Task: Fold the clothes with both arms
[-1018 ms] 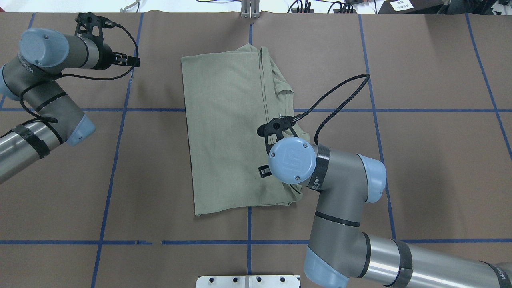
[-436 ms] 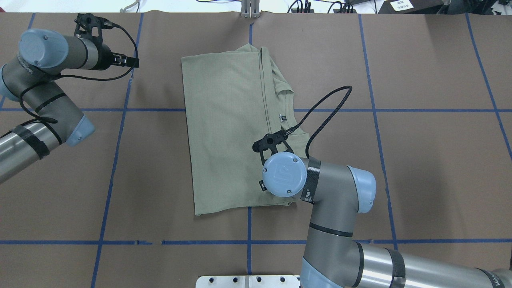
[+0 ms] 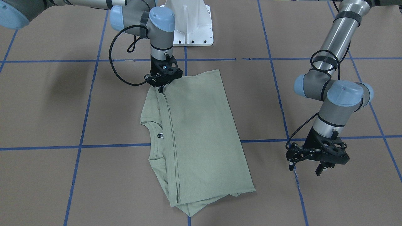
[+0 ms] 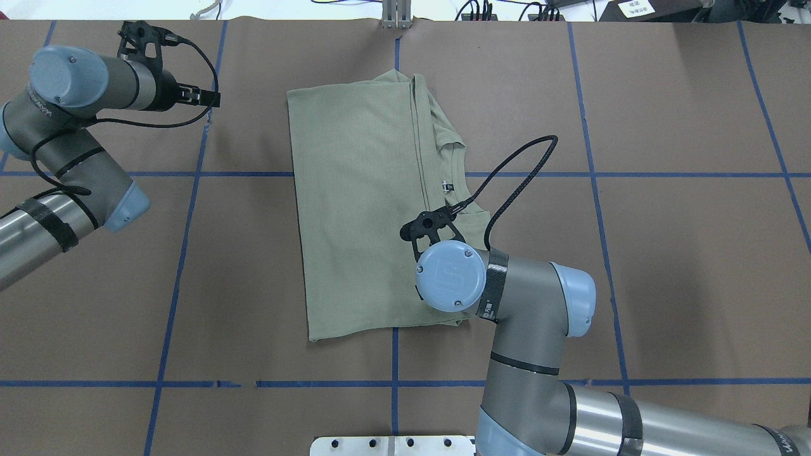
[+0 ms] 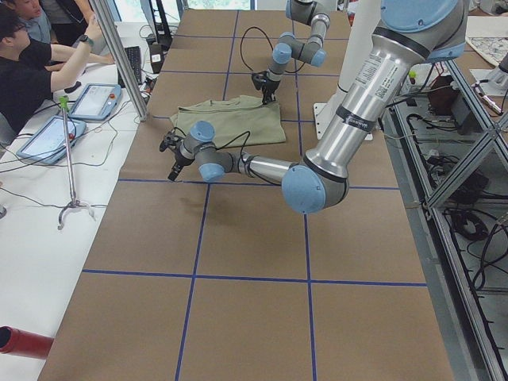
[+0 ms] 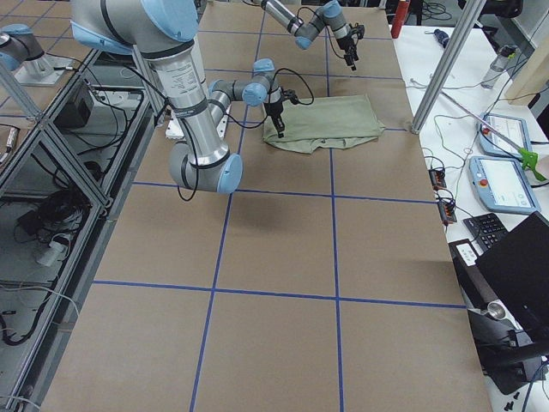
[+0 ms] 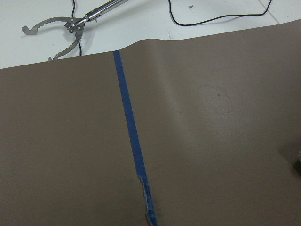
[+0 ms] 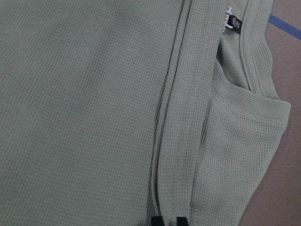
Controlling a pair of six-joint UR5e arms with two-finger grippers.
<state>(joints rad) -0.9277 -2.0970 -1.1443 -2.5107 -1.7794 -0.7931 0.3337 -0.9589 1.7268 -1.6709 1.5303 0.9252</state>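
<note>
The pale green shirt (image 4: 355,209) lies folded lengthwise on the brown table, its neckline and black label (image 4: 447,186) on the right side. My right gripper (image 3: 160,89) points straight down at the shirt's edge nearest the robot base. In the right wrist view its black fingertips (image 8: 156,220) sit close together with the long fold of the shirt (image 8: 94,94) between them, so it is shut on the fabric. In the overhead view the right wrist hides that gripper. My left gripper (image 3: 306,168) hangs open just above bare table, well to the side of the shirt (image 3: 201,131).
Blue tape lines (image 7: 129,132) cross the brown table cover. The white pedestal base (image 3: 188,22) stands at the robot's edge. A metal grabber tool (image 7: 61,33) lies past the far edge. A seated person (image 5: 32,71) and tablets (image 6: 506,184) are on the operators' side.
The right arm moved along the shirt toward its edge near the robot base, then stopped. Its finger that showed beside the wrist has drawn in. The left arm has not moved.
</note>
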